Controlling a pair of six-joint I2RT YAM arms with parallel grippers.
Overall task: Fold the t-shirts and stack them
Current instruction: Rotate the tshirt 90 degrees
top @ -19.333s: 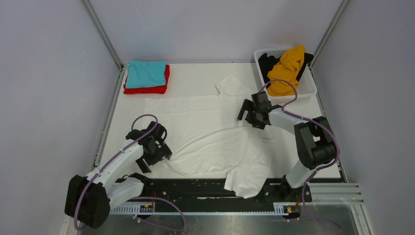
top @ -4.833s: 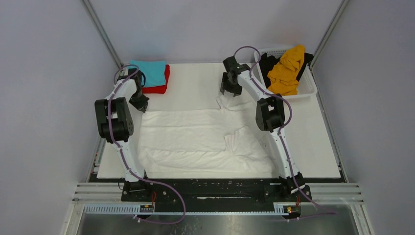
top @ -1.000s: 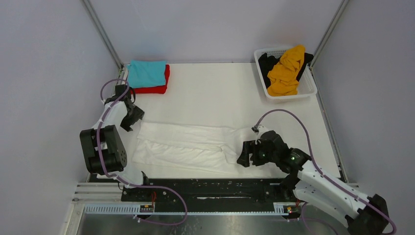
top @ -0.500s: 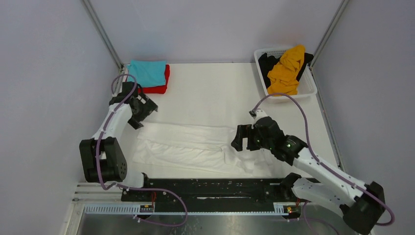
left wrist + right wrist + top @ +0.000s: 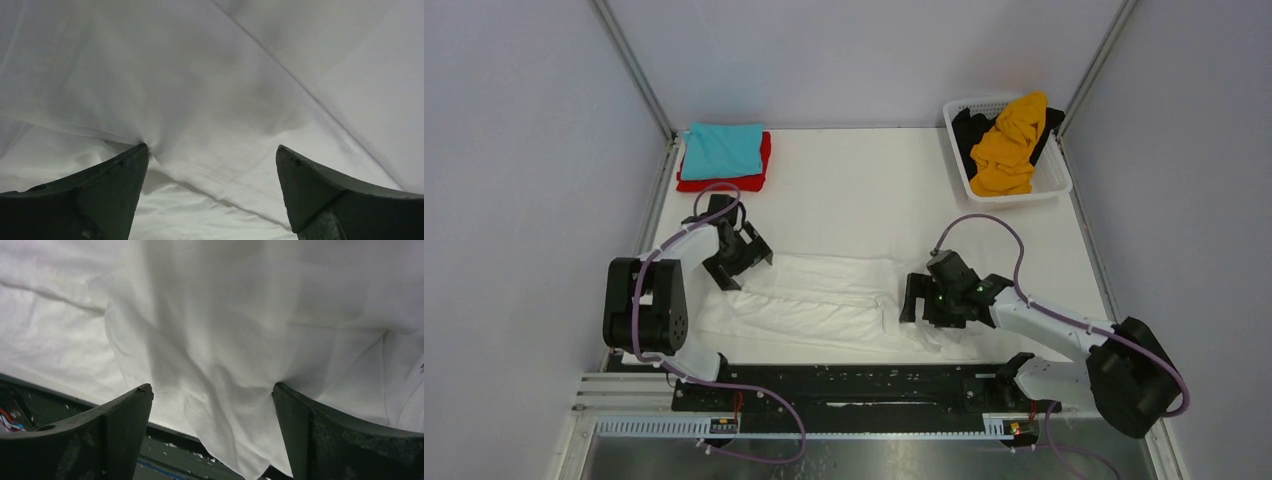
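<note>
Lower left of centre, left gripper (image 5: 744, 264) spread wide over the left end of the white t-shirt (image 5: 819, 300) — a long folded band across the lower middle — right gripper (image 5: 922, 308) equally spread over its right end; cloth likely light and limp, best pinched at the end corners.

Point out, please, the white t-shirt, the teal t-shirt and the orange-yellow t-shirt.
white t-shirt (image 5: 814, 300): top external view, middle of folded body.
teal t-shirt (image 5: 722, 150): top external view, centre of top face.
orange-yellow t-shirt (image 5: 1011, 140): top external view, middle of crumpled heap.
</note>
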